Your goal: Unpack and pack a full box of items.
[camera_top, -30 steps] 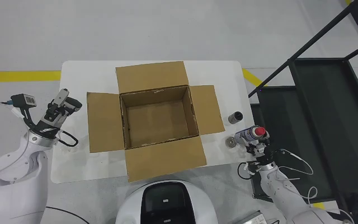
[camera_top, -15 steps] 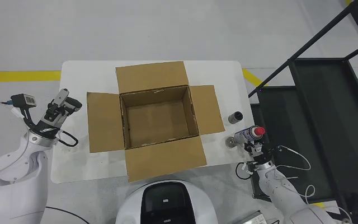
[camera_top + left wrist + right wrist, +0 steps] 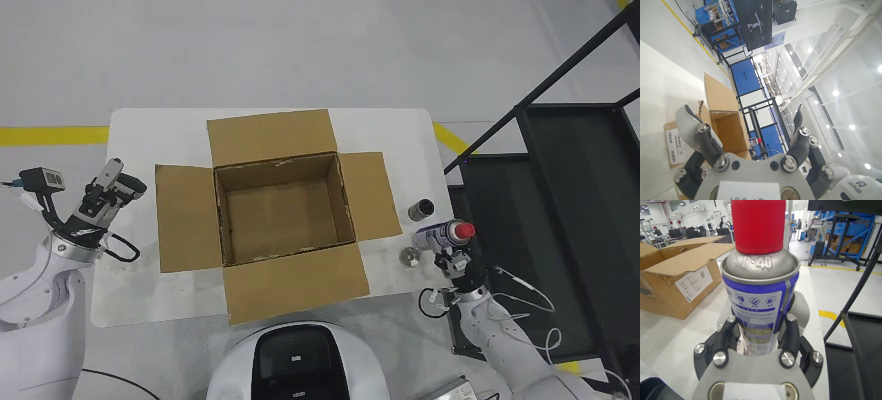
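An open cardboard box [image 3: 285, 205] sits mid-table with all its flaps spread; its inside looks bare. At the table's right edge my right gripper [image 3: 450, 260] is shut on a blue spray can [image 3: 440, 236] with a red cap, held upright. The right wrist view has the spray can [image 3: 757, 285] clamped low in the right gripper [image 3: 761, 330], with the box [image 3: 677, 279] beyond it. My left gripper [image 3: 112, 185] stands open at the table's left edge, holding nothing. From the left gripper [image 3: 742, 113], the box [image 3: 725, 121] and the distant spray can [image 3: 755, 141] are visible.
A dark cylinder [image 3: 422, 210] and a small round item [image 3: 411, 256] lie on the white table [image 3: 400, 135] between the box's right flap and the can. A black metal stair frame [image 3: 560, 200] stands close beside the table on the right.
The right gripper has closed on the spray can. The left arm has stayed still.
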